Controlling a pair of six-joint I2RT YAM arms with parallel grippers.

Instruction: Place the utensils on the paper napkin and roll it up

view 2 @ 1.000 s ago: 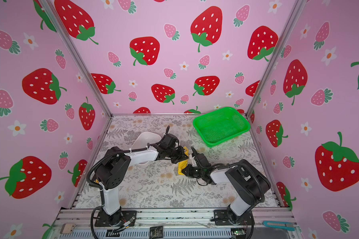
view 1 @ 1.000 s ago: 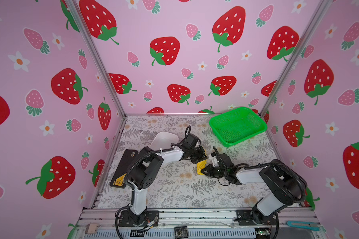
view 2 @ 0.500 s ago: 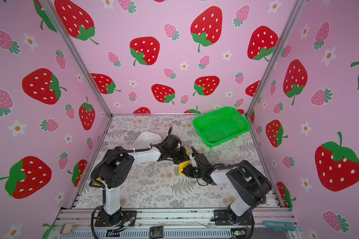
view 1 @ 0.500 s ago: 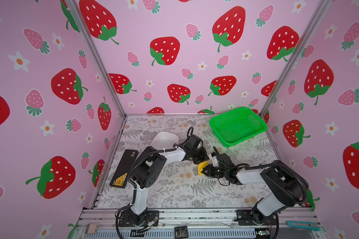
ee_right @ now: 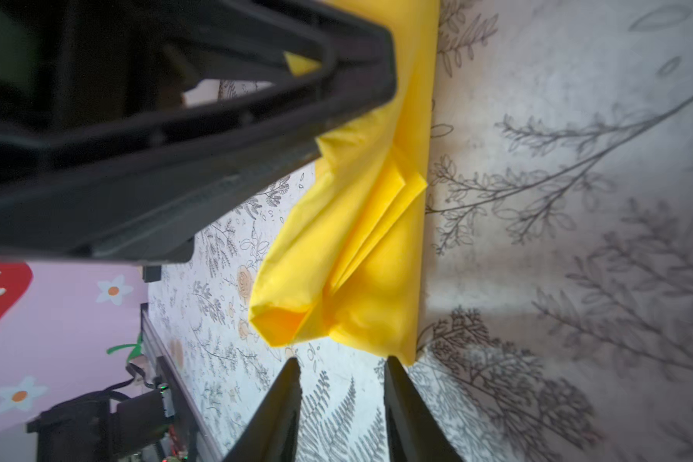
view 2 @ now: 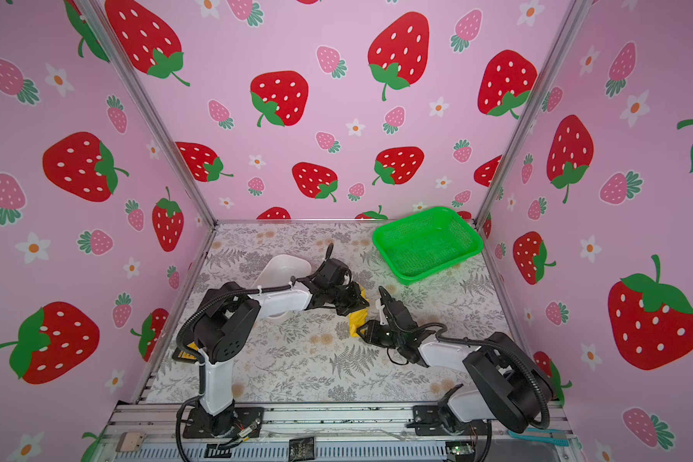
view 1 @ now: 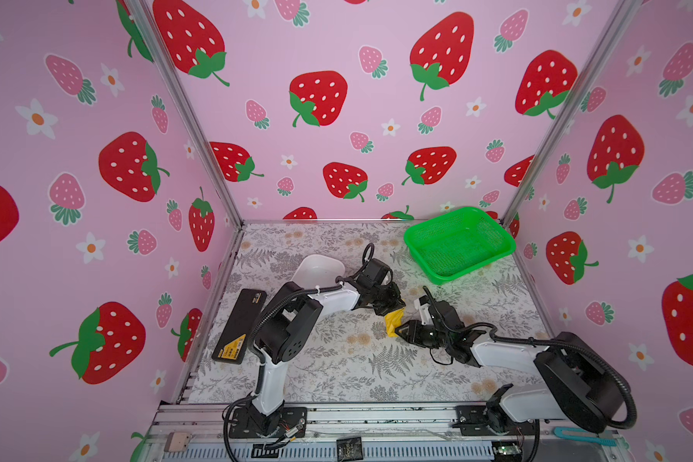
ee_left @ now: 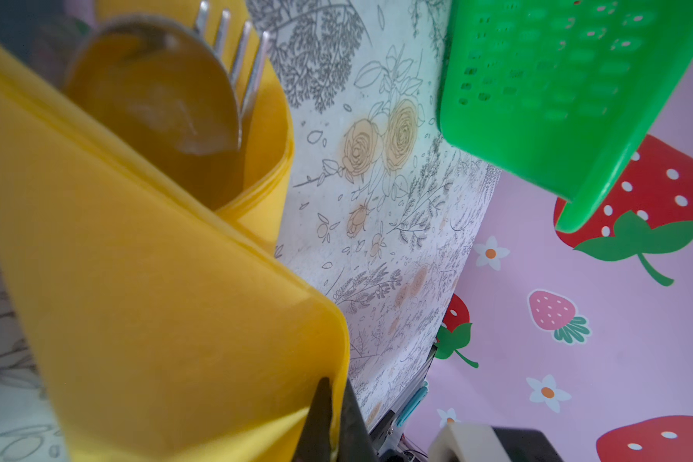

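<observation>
The yellow paper napkin [view 1: 394, 320] [view 2: 356, 322] lies rolled into a loose tube mid-table between both grippers. In the left wrist view the utensils show inside the roll's open end: a spoon [ee_left: 157, 104] and fork tines [ee_left: 241, 52]. My left gripper [view 1: 395, 306] [ee_left: 335, 384] is shut on the napkin's [ee_left: 157, 300] outer edge at the roll's far end. My right gripper [view 1: 401, 330] [ee_right: 339, 362] stands open just short of the roll's near end [ee_right: 357, 260], with only tablecloth between its fingers.
A green mesh basket [view 1: 477, 266] [view 2: 443, 265] sits at the back right. A white dish [view 1: 319, 268] lies behind the left arm. A black box [view 1: 239, 324] lies along the left edge. Floral cloth covers the table.
My right gripper has opened and let go of the napkin's near end, backing off slightly. The left gripper keeps its hold and has barely moved.
</observation>
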